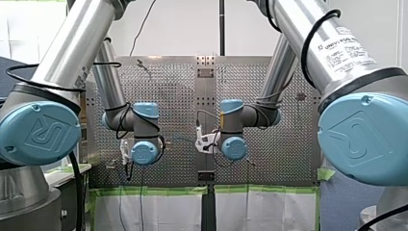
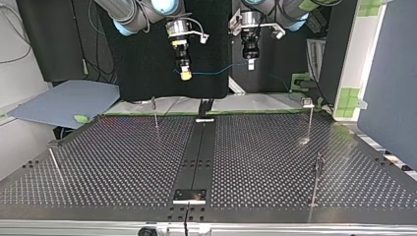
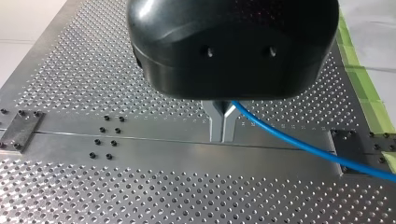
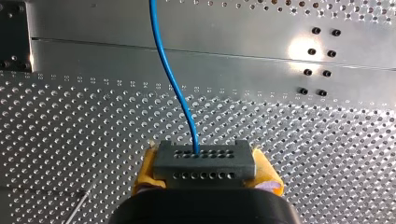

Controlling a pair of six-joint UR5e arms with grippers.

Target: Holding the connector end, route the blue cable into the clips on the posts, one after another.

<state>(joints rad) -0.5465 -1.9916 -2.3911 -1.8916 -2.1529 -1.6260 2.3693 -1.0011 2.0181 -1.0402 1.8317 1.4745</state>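
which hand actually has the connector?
My right hand: the grey connector sits clamped between its yellow pads, the blue cable running out of it. My left hand pinches only bare cable with its metal fingers.

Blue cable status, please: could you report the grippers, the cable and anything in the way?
Right gripper: fingers shut on connector. Left gripper: fingers shut on blue cable, which spans between both. Posts not yet threaded. No obstruction seen.

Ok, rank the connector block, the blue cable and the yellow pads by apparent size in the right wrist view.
Largest: dark grey perforated connector block, clearly.
Then, unranked: thin blue cable and yellow finger pads. The cable is longer but slim, and the pads are mostly hidden behind the block.
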